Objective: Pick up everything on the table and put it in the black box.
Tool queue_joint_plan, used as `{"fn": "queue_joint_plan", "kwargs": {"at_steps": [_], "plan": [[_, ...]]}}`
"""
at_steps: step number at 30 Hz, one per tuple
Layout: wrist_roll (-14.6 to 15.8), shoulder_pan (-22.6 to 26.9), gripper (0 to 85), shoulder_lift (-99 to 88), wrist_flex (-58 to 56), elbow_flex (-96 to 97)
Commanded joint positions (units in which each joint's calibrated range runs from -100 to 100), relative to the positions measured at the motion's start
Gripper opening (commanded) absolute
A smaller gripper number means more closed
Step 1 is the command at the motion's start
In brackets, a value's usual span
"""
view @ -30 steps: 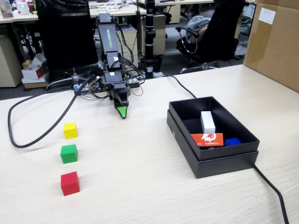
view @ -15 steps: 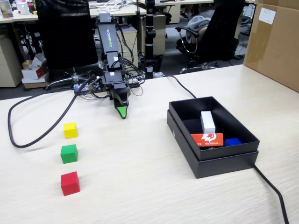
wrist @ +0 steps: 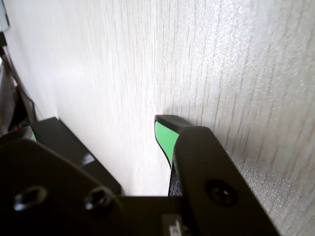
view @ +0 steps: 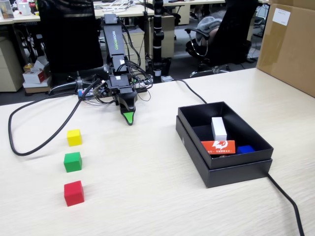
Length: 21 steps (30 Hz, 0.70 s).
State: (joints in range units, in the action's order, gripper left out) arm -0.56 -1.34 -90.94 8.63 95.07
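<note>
The black box [view: 224,167] is seen at the right of the fixed view, on the tabletop [view: 147,196]. Inside it, a white oblong block [view: 218,128], an orange-red printed card [view: 218,146] and something small and blue [view: 245,149] can be made out. At lower left, the yellow cube [view: 74,137], green cube [view: 73,162] and red cube [view: 74,192] are lined up. The claw [view: 128,118] is parked tip-down at upper centre, nothing held; open or closed can't be told.
</note>
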Motion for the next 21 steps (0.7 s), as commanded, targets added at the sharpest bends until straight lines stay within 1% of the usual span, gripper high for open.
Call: {"fn": "queue_joint_plan", "kwargs": {"at_steps": [1,15,18,19,21], "plan": [[-0.1,0.0,47.6,0.1,-0.6,0.8],[-0.6,0.3,47.6,0.2,-0.6,-0.2],[-1.5,-0.5,47.5,0.1,-0.8,-1.2],[-1.5,-0.8,47.3,-0.6,-1.2,-1.8],[-1.4,-0.8,47.5,-3.1,-7.0,-4.5]]}}
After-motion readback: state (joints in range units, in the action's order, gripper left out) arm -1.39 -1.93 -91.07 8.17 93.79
